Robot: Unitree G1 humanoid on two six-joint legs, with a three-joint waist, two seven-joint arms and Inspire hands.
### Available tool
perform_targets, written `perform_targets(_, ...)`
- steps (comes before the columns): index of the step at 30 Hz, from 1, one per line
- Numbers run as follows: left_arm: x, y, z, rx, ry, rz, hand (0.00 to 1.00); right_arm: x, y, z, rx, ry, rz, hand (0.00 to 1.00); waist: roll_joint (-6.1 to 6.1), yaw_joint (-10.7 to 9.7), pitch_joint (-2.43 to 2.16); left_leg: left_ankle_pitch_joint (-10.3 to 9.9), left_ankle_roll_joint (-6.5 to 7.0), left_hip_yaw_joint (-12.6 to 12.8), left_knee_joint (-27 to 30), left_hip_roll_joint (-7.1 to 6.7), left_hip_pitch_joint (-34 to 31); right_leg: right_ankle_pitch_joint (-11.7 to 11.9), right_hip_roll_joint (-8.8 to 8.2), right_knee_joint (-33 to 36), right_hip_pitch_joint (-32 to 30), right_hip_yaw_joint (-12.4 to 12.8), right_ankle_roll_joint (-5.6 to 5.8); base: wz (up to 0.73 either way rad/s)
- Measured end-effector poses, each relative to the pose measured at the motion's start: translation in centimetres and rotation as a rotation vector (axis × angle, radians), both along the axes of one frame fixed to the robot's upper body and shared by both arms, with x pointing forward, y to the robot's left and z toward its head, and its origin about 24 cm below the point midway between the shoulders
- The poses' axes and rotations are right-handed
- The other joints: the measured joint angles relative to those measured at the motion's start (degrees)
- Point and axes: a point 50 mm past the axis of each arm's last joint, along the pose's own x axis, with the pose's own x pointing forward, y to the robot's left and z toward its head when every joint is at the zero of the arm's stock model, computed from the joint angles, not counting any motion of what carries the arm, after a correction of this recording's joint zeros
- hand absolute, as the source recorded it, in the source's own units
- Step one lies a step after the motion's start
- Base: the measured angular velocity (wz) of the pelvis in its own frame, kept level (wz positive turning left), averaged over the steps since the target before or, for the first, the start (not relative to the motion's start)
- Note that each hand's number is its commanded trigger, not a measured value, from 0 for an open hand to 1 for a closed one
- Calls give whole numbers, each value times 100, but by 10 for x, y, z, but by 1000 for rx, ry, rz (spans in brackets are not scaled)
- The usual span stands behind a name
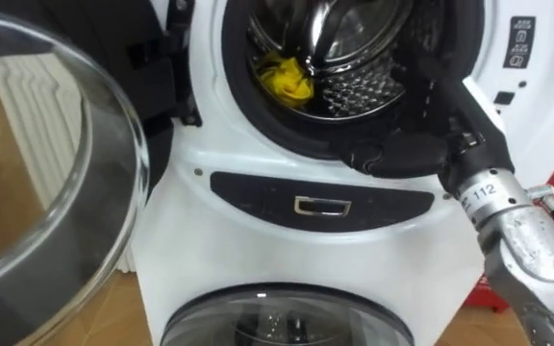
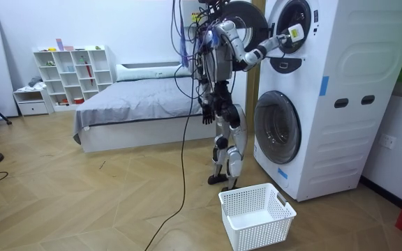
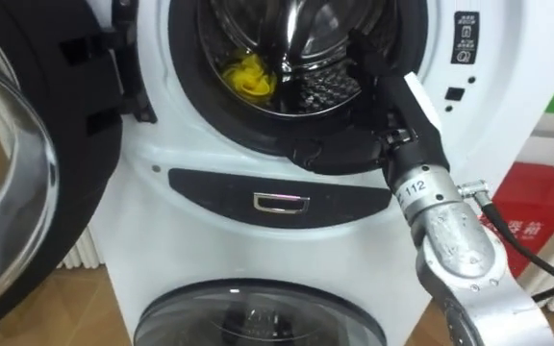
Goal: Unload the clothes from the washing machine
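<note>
A: Closest to the head camera?
B: Round glass door in a dark frame (image 1: 56,173), swung open at the left. The silver right forearm comes up from the lower right.

A: And the hand on it?
B: The black right robot hand (image 1: 407,152) lies on the lower right rim of the dark round opening (image 1: 239,96) in the white upper washing machine (image 1: 190,221). It is black against black, but it is open.

A: Where are the clothes?
B: One crumpled yellow cloth (image 1: 287,79) is inside the shiny steel drum (image 1: 354,91), at its lower left just behind the rim. It is apart from the hand.

A: What is below the opening?
B: A dark oval panel with a small chrome handle (image 1: 322,205). Under that is the closed round door of the lower machine (image 1: 287,317).

A: Room view?
B: A white plastic lattice basket (image 2: 257,216) sits on the wooden floor (image 2: 82,202), just by the robot's feet. The robot stands upright facing the stacked machines, right arm raised to the upper opening. The left robot hand (image 2: 205,113) hangs at its side; it is open. Farther back are a grey bed (image 2: 131,104) and a white shelf unit (image 2: 72,73) against the wall.
</note>
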Motion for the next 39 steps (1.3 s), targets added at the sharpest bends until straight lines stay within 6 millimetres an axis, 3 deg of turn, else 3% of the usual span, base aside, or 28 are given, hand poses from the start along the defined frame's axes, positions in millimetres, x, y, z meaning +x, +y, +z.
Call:
perform_targets(4,26,3,1,5,-64,-9,0,4,25,31,-31,-120,90,0,-49,299,-37,84,-53,-37,-199,-11,43,16,16,-59,-13,-12,-15,6)
perform_targets(7,27,1,0,-2,-65,3,0,-4,49,48,-33,-182,228,0,-74,470,-42,114,-49,-125,-395,2,237,28,48,-209,218,-128,-80,18)
perform_targets(12,8,1,-1,-2,-4,14,0,-16,56,59,-32,-235,293,0,-59,393,-37,46,-99,-63,-530,53,306,-63,104,-228,209,-118,-125,-8)
perform_targets(15,6,3,-1,7,-8,10,0,-21,58,64,-35,-263,312,0,-49,409,-38,34,-130,-65,-571,88,335,-98,148,-244,205,-121,-172,-2)
perform_targets(23,3,1,-2,3,-7,6,0,-22,59,64,-26,-256,340,0,-49,420,-32,-1,-215,-67,-589,129,425,-142,223,-322,307,-93,-225,-2)
perform_targets(27,4,0,-2,1,-14,11,0,-19,57,62,-25,-242,331,0,-39,391,8,-9,-227,-104,-645,166,512,-148,227,-390,439,-161,-220,8)
perform_targets(32,9,2,-1,6,-35,17,0,-8,41,59,2,-222,266,0,-144,364,18,-15,-238,-168,-621,168,500,-166,225,-400,464,-226,-231,8)
perform_targets(39,16,3,0,7,-53,50,0,21,14,26,-23,-25,183,0,-155,396,14,-21,-232,-303,-584,136,462,-179,195,-422,490,-351,-211,10)
